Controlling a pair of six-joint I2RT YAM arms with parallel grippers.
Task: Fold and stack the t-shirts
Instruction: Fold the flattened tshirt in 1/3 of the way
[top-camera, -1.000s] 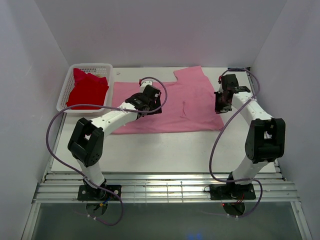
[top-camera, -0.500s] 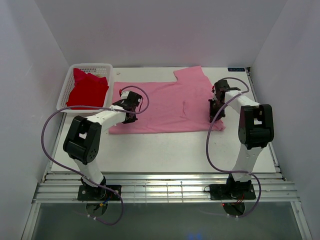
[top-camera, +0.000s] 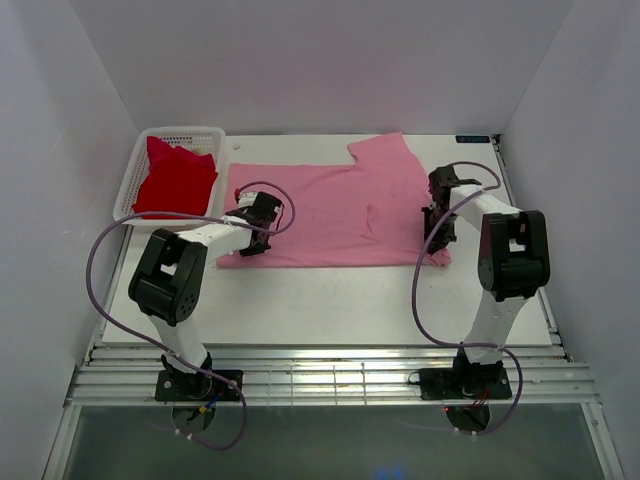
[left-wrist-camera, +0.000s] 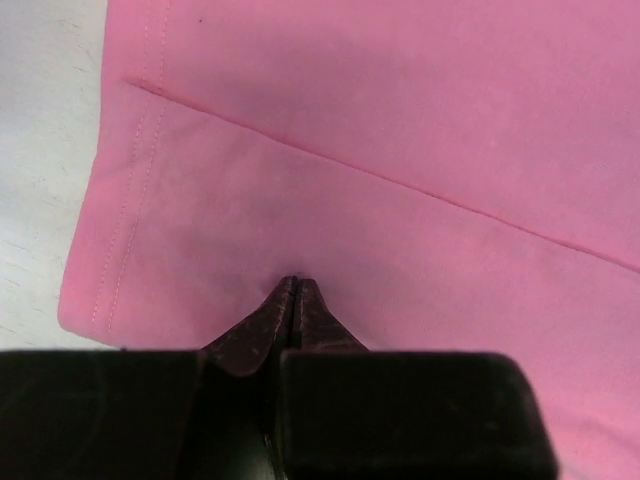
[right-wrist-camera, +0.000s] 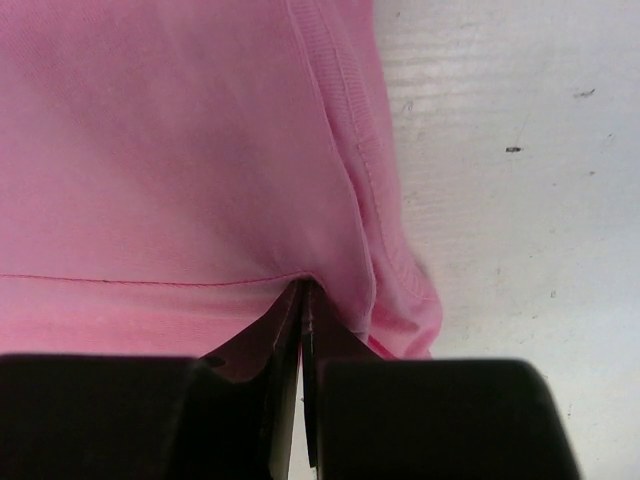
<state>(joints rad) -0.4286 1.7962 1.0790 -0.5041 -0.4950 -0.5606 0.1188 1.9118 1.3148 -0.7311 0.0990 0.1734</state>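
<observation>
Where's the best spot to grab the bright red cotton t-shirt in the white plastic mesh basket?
Probably a raised fold near the middle of the bright red cotton t-shirt, coming straight down: it lies bunched, and the walls of the white plastic mesh basket block any sideways approach.

the top view looks down from high behind the arm bases, which sit at the bottom of the frame, and takes in the whole table (top-camera: 330, 300) from afar. each wrist view looks steeply down, very close, past the left gripper (left-wrist-camera: 293, 288) or right gripper (right-wrist-camera: 303, 290) at lower centre. all three share the pink t-shirt (top-camera: 330, 210): the left its stitched hem, the right its ribbed edge.
</observation>
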